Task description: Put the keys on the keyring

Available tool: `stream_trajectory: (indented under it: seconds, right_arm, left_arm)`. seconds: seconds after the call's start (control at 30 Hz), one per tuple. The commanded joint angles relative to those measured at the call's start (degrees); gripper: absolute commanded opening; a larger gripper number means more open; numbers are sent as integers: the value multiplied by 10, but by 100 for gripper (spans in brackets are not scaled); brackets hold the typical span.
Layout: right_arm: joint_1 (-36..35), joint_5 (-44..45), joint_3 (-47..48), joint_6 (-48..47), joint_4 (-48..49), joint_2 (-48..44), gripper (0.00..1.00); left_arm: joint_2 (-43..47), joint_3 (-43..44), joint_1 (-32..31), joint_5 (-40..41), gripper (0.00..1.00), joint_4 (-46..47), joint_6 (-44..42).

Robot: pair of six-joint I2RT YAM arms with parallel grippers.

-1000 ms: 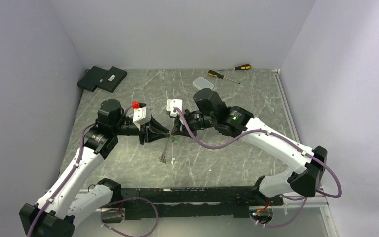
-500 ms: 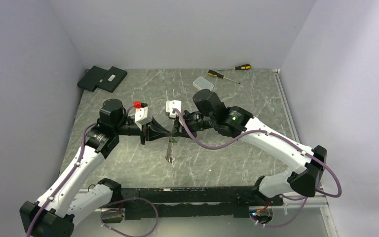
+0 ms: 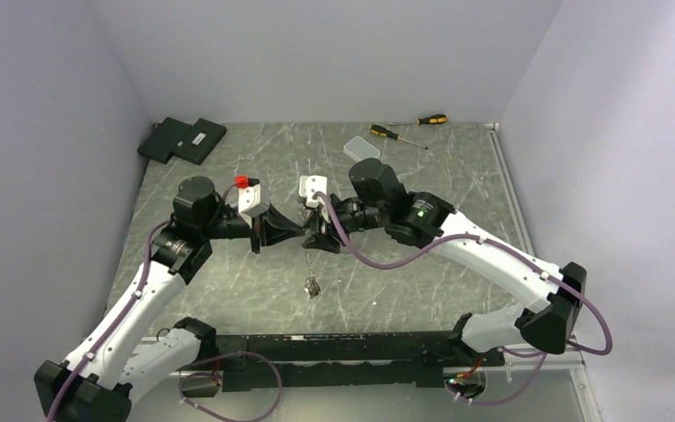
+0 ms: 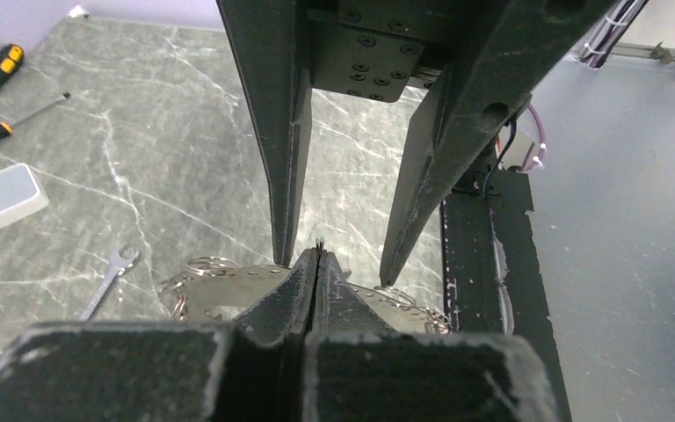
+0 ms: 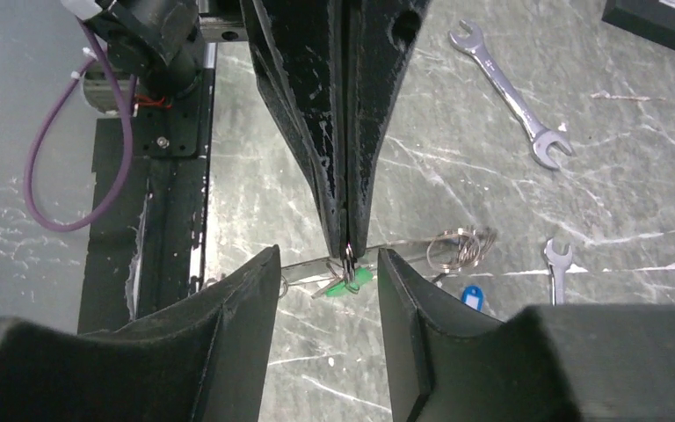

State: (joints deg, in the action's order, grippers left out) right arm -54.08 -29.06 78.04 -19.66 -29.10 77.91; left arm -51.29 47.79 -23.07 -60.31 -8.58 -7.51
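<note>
— Grey marbled counter (image 3: pixel 228 167), both arms meeting above it. What's the left tool (image 5: pixel 348 239) doing?
— Pressed tight together, tips pinching the keys' small ring, its green tag (image 5: pixel 358 278) hanging under it
— And the right tool (image 5: pixel 327 260)?
— Spread, a finger either side of that pinch, touching nothing I can see. The keyring (image 5: pixel 460 246) trails just beside it
— Then I'd hold the pinch steady, bring the right onto the band, and close gently so the ring isn't knocked loose
</note>
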Motion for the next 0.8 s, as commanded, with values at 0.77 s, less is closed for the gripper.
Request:
stream_trajectory:
  seconds: [0.77]
  right_arm:
    - [88, -173, -83, 90, 159, -79, 35]
  left_arm:
    - [55, -66, 6, -35, 0, 308, 199]
